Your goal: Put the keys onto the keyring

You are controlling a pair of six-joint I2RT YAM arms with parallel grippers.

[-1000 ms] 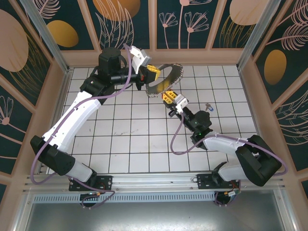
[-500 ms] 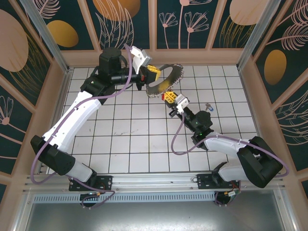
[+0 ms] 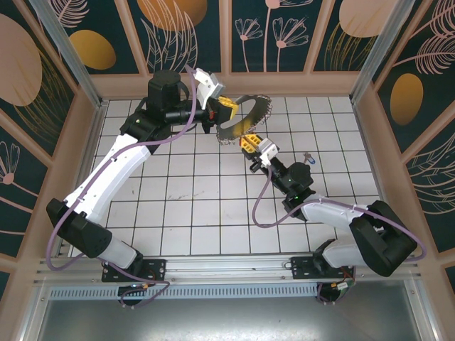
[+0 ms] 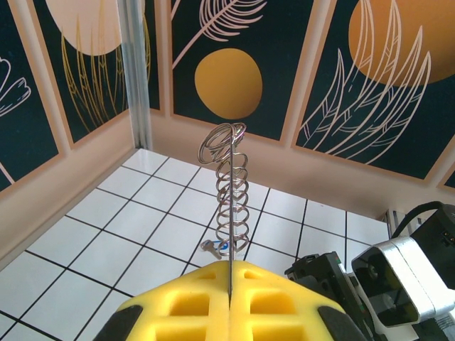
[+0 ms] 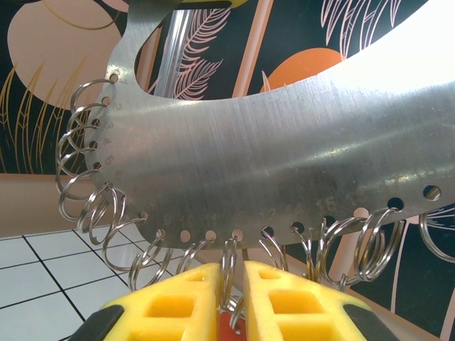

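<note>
Across a white-tiled bench (image 3: 185,213) with dark grout lines, two arms work inside an enclosure of walls (image 3: 284,28) painted dark teal with orange discs and pale leaf outlines. Metal posts stand at the corners.

One keyring (image 3: 245,114) is held off the tiles at the far centre. It is a flat silvery crescent whose lower rim is pierced with holes and hung with many wire loops (image 5: 92,206). The left gripper (image 3: 226,104) has its jaws pressed together on the keyring's thin edge. The right gripper (image 3: 249,142) sits just beneath the fringed rim, and its yellow pads (image 5: 178,305) are drawn close on a red-tagged key (image 5: 231,328), with one loop hanging down between them.

One small cluster of loose keys (image 3: 307,158), one of them bluish, lies on the bench to the right. It is well apart from the keyring and too small to count.
</note>
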